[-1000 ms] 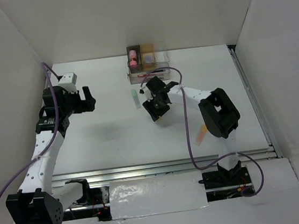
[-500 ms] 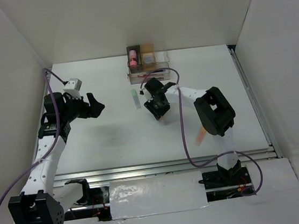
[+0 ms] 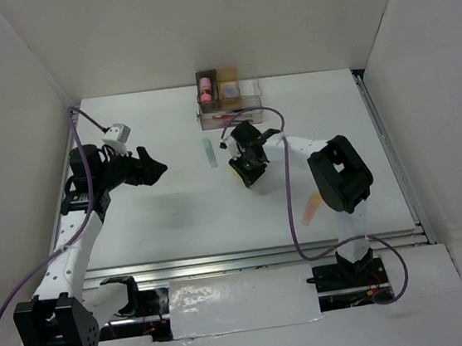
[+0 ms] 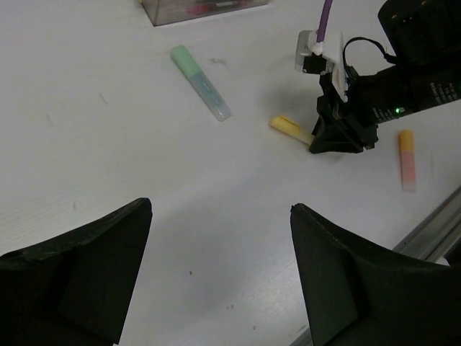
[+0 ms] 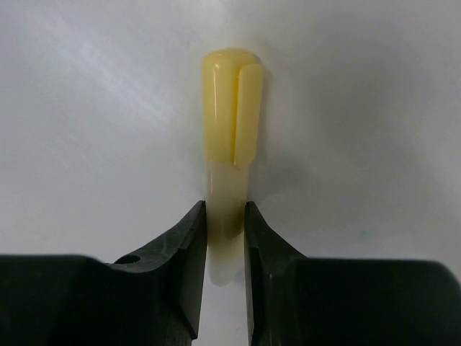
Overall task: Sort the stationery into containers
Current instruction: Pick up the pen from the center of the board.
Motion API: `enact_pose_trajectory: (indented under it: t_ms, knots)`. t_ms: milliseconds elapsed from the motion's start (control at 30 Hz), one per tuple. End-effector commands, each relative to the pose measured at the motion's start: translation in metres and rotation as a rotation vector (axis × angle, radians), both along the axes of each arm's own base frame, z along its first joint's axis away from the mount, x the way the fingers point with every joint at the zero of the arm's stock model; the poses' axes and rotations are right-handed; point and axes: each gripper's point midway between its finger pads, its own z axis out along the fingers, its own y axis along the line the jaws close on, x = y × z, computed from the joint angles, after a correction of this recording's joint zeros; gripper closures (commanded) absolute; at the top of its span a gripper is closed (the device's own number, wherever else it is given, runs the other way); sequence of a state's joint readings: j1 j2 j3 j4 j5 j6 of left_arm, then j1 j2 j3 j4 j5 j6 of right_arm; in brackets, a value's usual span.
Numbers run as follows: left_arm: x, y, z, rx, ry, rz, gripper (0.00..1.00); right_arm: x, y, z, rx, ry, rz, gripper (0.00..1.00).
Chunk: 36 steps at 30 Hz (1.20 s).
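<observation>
Right gripper [image 5: 225, 216] is down at mid-surface, its fingers [image 5: 187, 252] closed in on the yellow marker [image 5: 230, 108], pinching the plain barrel end from both sides. The marker's long axis runs straight out in line with the fingers, clipped cap end pointing away from the wrist; from the left wrist view that free end [image 4: 288, 127] points toward the left side of the surface. It is still lying on the surface, not lifted.

Left gripper [image 3: 154, 169] hangs over the left half, fingers [image 4: 94, 274] spread wide, nothing between them.

Green marker [image 3: 209, 152] lies loose on the surface [image 3: 178, 221], just left of the right gripper and apart from it, long axis running near-to-far with a slight tilt, one end toward the containers. Orange marker [image 3: 310, 208] lies near the right arm, closer to the near edge, also roughly near-to-far.

At the far edge, centre: dark grey box [image 3: 200, 78] with a pink cylinder [image 3: 204, 86] in it, tan box [image 3: 235, 79] beside it with a purple pot [image 3: 229, 92], and a clear tray [image 3: 245, 114] in front holding something red.

Surface is plain white with a metal rail along the near edge. White walls [image 3: 198, 26] close in at the back and on both sides.
</observation>
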<state>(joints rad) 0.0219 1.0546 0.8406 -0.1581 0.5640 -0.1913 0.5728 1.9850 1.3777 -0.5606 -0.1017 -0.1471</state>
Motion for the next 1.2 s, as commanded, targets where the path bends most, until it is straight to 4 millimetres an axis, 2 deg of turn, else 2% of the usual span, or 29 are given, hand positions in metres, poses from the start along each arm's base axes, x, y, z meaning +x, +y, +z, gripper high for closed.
enact_pose_trajectory:
  t_ms: [0,33,67,100,133,167,200,233,267,333,500,633,700,800,833,867,900,933,967,1000,1033,1067,1100,1167]
  knots:
    - [-0.016,-0.022,0.013,-0.071,-0.048,-0.143,0.10,-0.010,0.014,0.055,0.191,-0.072,0.137,1.00]
    - [-0.022,-0.027,0.018,-0.053,-0.104,-0.212,0.10,-0.023,0.019,0.062,0.243,-0.065,0.239,1.00]
    - [-0.030,-0.034,0.020,-0.043,-0.140,-0.298,0.09,-0.032,0.018,0.080,0.269,-0.077,0.288,1.00]
    - [-0.039,-0.041,0.026,-0.026,-0.182,-0.383,0.09,-0.037,0.017,0.087,0.273,-0.093,0.373,1.00]
    - [-0.053,-0.049,0.022,0.021,-0.236,-0.511,0.10,-0.045,0.023,0.104,0.320,-0.093,0.433,1.00]
    - [-0.060,-0.058,0.023,0.047,-0.263,-0.572,0.12,-0.059,0.018,0.107,0.325,-0.040,0.462,1.00]
    - [-0.064,-0.062,0.021,0.065,-0.272,-0.608,0.14,-0.065,0.017,0.113,0.337,-0.033,0.518,1.00]
    - [-0.069,-0.066,0.018,0.111,-0.324,-0.668,0.14,-0.072,0.024,0.127,0.390,-0.023,0.562,1.00]
    - [-0.074,-0.068,0.014,0.121,-0.318,-0.694,0.15,-0.084,0.020,0.130,0.397,0.021,0.576,1.00]
    - [-0.081,-0.076,0.015,0.153,-0.375,-0.756,0.15,-0.094,0.024,0.139,0.418,0.029,0.635,1.00]
    - [-0.089,-0.096,0.024,0.264,-0.525,-0.848,0.16,-0.126,0.031,0.143,0.396,0.129,0.720,1.00]
    - [-0.097,-0.111,0.031,0.328,-0.618,-0.896,0.17,-0.139,0.038,0.139,0.388,0.228,0.709,1.00]
    - [-0.093,-0.112,0.029,0.385,-0.639,-0.876,0.19,-0.145,0.040,0.139,0.409,0.273,0.697,1.00]
    - [-0.093,-0.114,0.029,0.406,-0.641,-0.828,0.23,-0.149,0.039,0.136,0.447,0.283,0.661,1.00]
    - [-0.092,-0.114,0.033,0.408,-0.665,-0.818,0.24,-0.138,0.045,0.146,0.476,0.185,0.664,1.00]
    - [-0.094,-0.113,0.029,0.325,-0.562,-0.762,0.25,-0.136,0.045,0.149,0.492,0.155,0.639,1.00]
    - [-0.095,-0.108,0.035,0.275,-0.548,-0.724,0.26,-0.140,0.040,0.156,0.512,0.095,0.635,1.00]
    - [-0.094,-0.109,0.039,0.223,-0.560,-0.702,0.26,-0.125,0.047,0.169,0.555,-0.028,0.639,1.00]
    - [-0.099,-0.109,0.045,0.114,-0.490,-0.661,0.24,-0.120,0.043,0.177,0.584,-0.071,0.604,1.00]
    - [-0.103,-0.107,0.057,0.054,-0.494,-0.631,0.23,-0.122,0.039,0.192,0.621,-0.143,0.600,1.00]
    - [-0.101,-0.108,0.070,0.011,-0.545,-0.609,0.22,-0.113,0.042,0.208,0.654,-0.220,0.596,1.00]
    - [-0.107,-0.110,0.076,-0.091,-0.472,-0.578,0.20,-0.109,0.040,0.216,0.680,-0.216,0.544,1.00]
    - [-0.111,-0.111,0.085,-0.130,-0.479,-0.568,0.20,-0.098,0.034,0.232,0.704,-0.247,0.509,1.00]
    - [-0.113,-0.115,0.102,-0.216,-0.495,-0.555,0.20,-0.093,0.031,0.255,0.789,-0.237,0.454,1.00]
